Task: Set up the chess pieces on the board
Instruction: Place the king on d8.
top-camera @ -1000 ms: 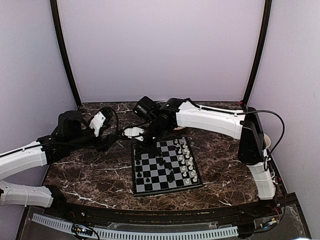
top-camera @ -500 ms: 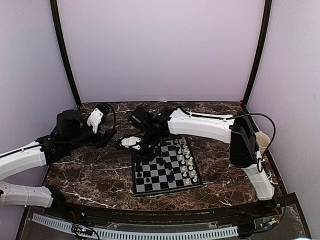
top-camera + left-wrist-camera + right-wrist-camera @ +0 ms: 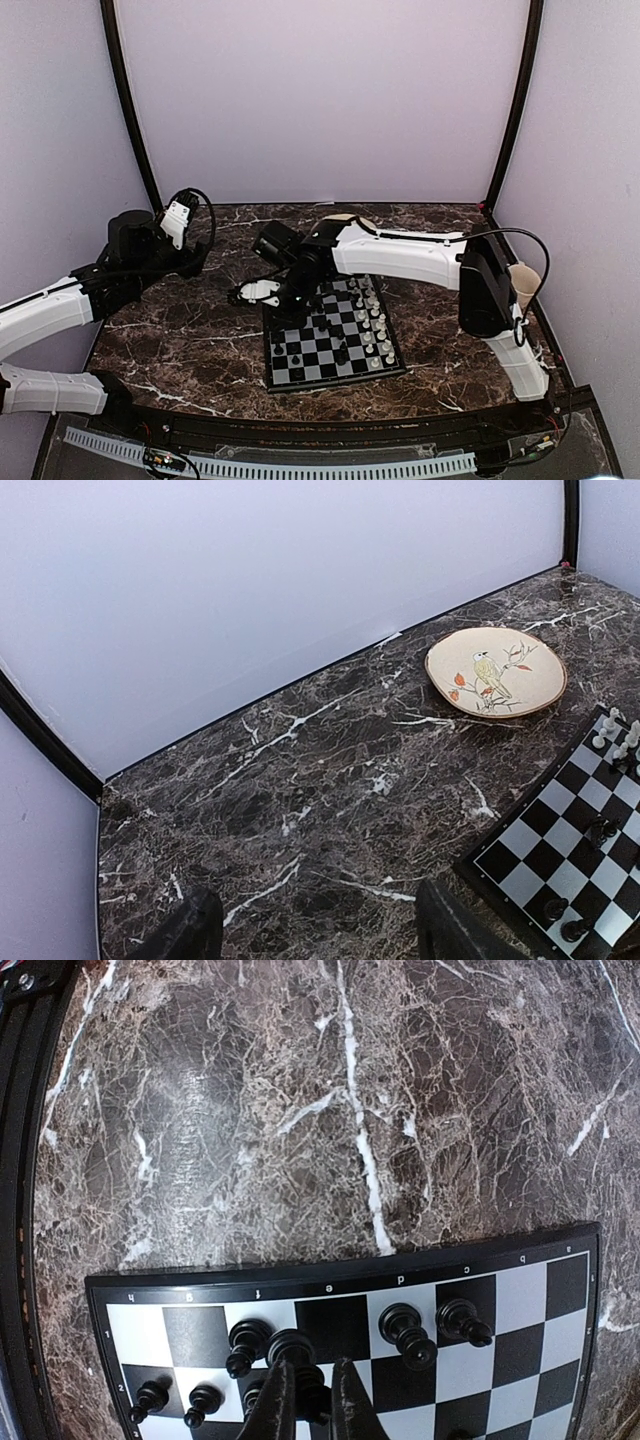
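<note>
Our right hand (image 3: 310, 1405) is pinched on a glossy little black chessman (image 3: 293, 1352) just inside the board's (image 3: 330, 1287) thin black rim; left hand (image 3: 315, 935) is spread wide above bare veined marble surface (image 3: 300, 780) beside the board.

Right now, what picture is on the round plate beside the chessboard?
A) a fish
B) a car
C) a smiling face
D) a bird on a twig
D: in the left wrist view, the plate shows a small bird perched on a thin twig with orange leaves.
</note>
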Controlling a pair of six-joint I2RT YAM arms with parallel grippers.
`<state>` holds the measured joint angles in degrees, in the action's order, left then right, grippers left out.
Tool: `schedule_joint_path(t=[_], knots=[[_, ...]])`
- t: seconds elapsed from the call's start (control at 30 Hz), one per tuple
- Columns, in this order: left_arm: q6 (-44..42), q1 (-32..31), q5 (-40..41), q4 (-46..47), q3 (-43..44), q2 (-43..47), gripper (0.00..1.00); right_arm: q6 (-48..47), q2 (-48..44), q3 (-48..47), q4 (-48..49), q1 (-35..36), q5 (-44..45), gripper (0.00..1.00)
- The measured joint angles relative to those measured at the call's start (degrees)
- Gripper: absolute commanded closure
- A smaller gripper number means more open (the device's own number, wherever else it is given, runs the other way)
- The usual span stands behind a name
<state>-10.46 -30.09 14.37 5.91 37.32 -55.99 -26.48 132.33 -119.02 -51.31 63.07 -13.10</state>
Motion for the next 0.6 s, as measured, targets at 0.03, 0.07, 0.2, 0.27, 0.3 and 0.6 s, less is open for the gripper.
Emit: schedule_joint_path(t=[0.03,0.07,0.2,0.27,0.3,0.6], knots=[[0.1,0.0,0.0,0.0,0.0,0.0,0.32,0.0,0.2,-0.2,-0.1,0.0,0.2,0.92],[0.2,0.0,0.0,0.0,0.0,0.0,0.32,0.0,0.4,-0.2,-0.1,0.0,0.3,0.92],[0.3,0.0,0.0,0.0,0.0,0.0,0.32,0.0,1.3,-0.4,-0.1,0.0,1.6,0.92],[0.3,0.0,0.0,0.0,0.0,0.0,0.32,0.0,1.7,-0.4,-0.1,0.0,2.2,0.92],[0.3,0.0,0.0,0.0,0.0,0.0,0.32,0.0,1.9,-0.4,-0.1,0.0,2.5,0.92],[0.3,0.0,0.0,0.0,0.0,0.1,0.32,0.0,2.3,-0.5,0.1,0.0,3.2,0.9]])
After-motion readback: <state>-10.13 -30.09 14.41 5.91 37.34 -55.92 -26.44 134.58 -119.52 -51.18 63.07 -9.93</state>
